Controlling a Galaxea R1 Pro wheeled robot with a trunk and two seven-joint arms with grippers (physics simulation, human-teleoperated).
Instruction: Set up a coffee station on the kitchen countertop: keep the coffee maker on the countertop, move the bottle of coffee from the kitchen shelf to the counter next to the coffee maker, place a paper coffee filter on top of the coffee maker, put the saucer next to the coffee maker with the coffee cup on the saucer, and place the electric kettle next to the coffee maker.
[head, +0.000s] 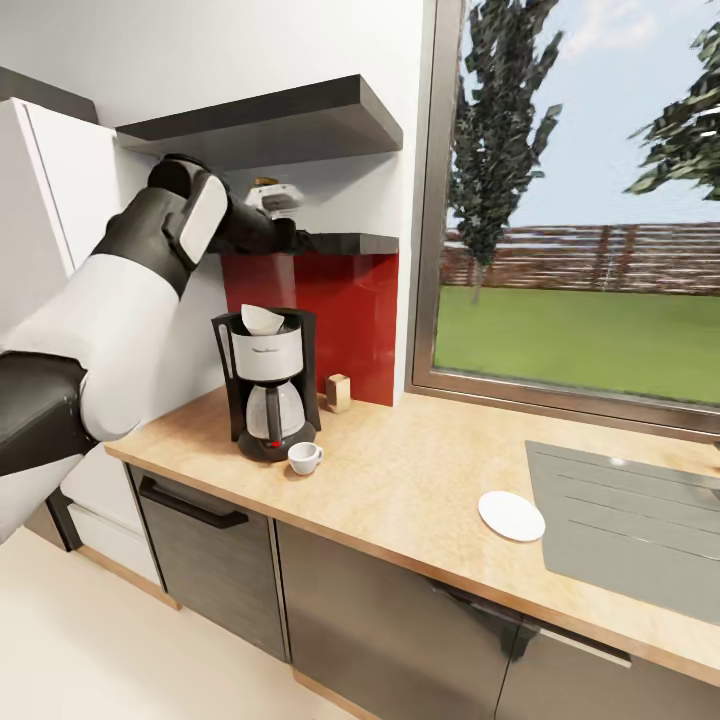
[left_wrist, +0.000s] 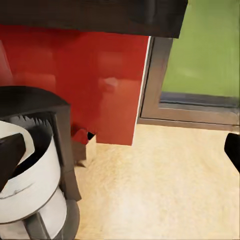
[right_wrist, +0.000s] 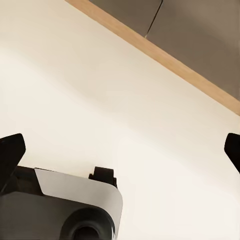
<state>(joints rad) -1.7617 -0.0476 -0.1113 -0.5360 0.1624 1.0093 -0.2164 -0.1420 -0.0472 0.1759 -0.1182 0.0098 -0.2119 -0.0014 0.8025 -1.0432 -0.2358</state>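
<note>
The coffee maker (head: 268, 385) stands at the left end of the kitchen countertop (head: 400, 480) with the paper coffee filter (head: 262, 318) in its top. The coffee cup (head: 303, 457) sits right in front of it. Far to the right lies the saucer (head: 511, 515). My left arm reaches up to the lower kitchen shelf (head: 345, 242), where the golden-brown lid of the bottle of coffee (head: 265, 183) peeks over the wrist. My left gripper (left_wrist: 120, 152) is open above the coffee maker (left_wrist: 35, 185), holding nothing. My right gripper (right_wrist: 120, 150) hangs open over the floor. The electric kettle is out of view.
A small tan box (head: 338, 392) stands against the red backsplash beside the coffee maker. The steel sink (head: 630, 520) is set into the counter at the right, under a large window. A second shelf (head: 270, 125) hangs above the lower one, and a white fridge stands at the left.
</note>
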